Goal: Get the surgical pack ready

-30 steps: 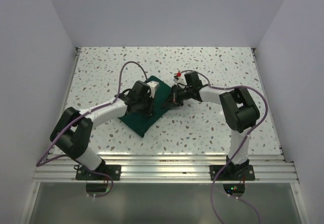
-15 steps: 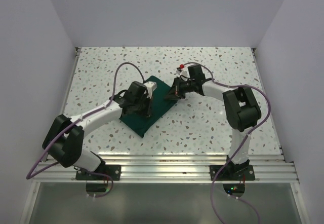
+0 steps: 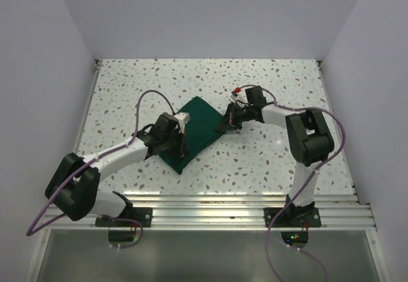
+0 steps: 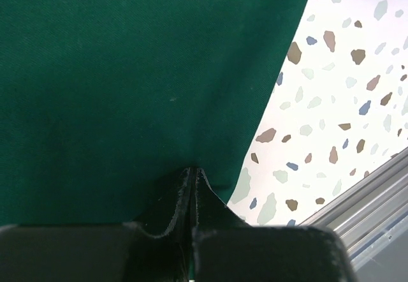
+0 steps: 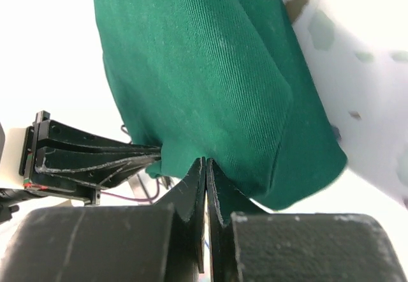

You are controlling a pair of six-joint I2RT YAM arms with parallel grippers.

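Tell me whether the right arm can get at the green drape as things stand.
Yes, apparently: the right gripper is shut on an edge of the green drape, with nothing between them. The left gripper pinches the drape's other side and does not block it.

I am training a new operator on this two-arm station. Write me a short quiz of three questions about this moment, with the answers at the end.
1. Choose one. What does the right claw grip?
A) a steel tray
B) the green drape
C) nothing
2. True or false: the left claw is wide open.
3. Fill the gap: the surface under the green drape is a speckled ____.

Key
1. B. The right claw is shut on a fold of the cloth.
2. False. It is shut on the edge of the green drape.
3. table
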